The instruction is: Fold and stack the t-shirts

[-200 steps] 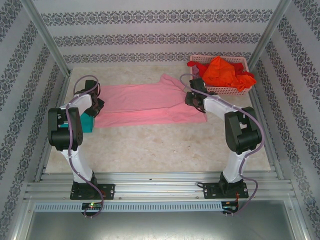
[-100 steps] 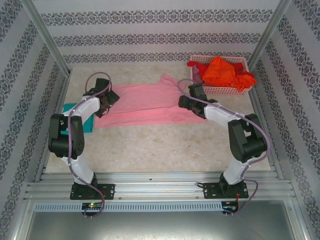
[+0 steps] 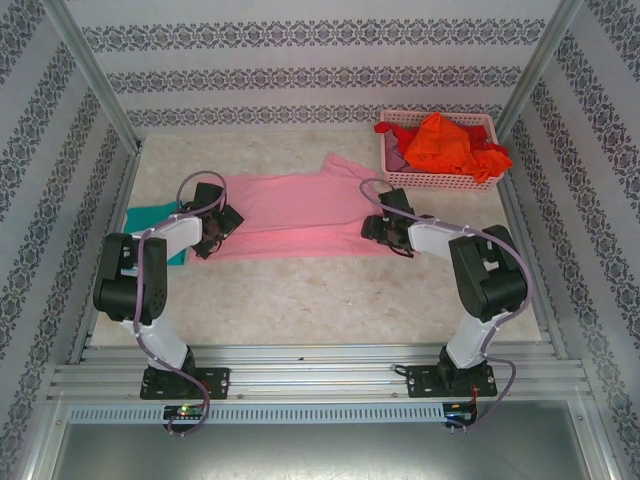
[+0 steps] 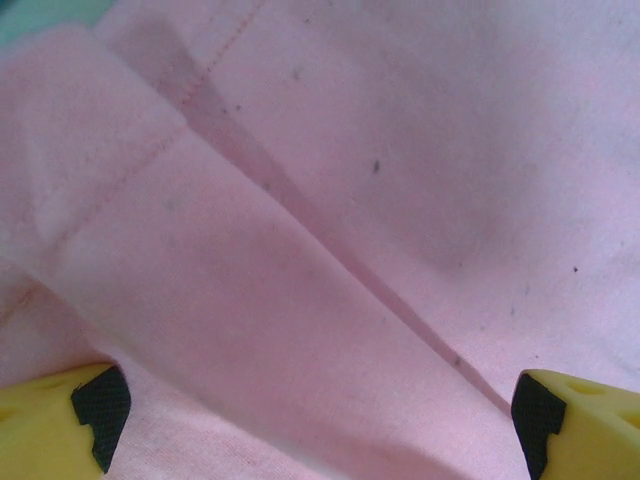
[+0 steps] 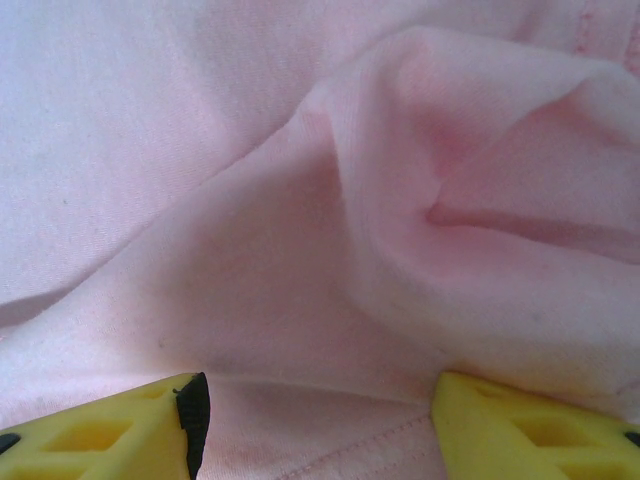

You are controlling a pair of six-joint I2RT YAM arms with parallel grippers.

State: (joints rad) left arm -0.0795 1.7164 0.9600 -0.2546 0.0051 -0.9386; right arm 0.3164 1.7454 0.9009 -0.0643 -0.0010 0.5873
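- Top external view: a silver aluminium rail frame (image 3: 300,372) lines the near edge. Beyond it lies a speckled beige tabletop (image 3: 300,295), enclosed by walls of banded floral wallpaper (image 3: 300,75).
- A light pink cloth t-shirt (image 3: 300,208) lies spread across the middle of the table, between the arms. The left gripper (image 3: 222,222) is at its left end and the right gripper (image 3: 372,227) at its near right corner.
- A teal cloth t-shirt (image 3: 147,213) lies flat at the left edge, just beside the pink one.
- In the far right corner, a pink plastic lattice basket (image 3: 440,181) holds a crumpled orange cloth t-shirt (image 3: 440,140) heaped on a red cloth t-shirt (image 3: 492,160).
- Left wrist view: the left gripper (image 4: 315,405) has its yellow fingers (image 4: 50,425) spread wide, clamping nothing, above a diagonal stitched hem and dark specks on the pink cloth (image 4: 400,150). Teal (image 4: 40,12) shows in the top corner.
- Right wrist view: the right gripper (image 5: 315,400) also has its jaws apart, gripping nothing, with a raised pucker of pink cloth (image 5: 480,210) just beyond.
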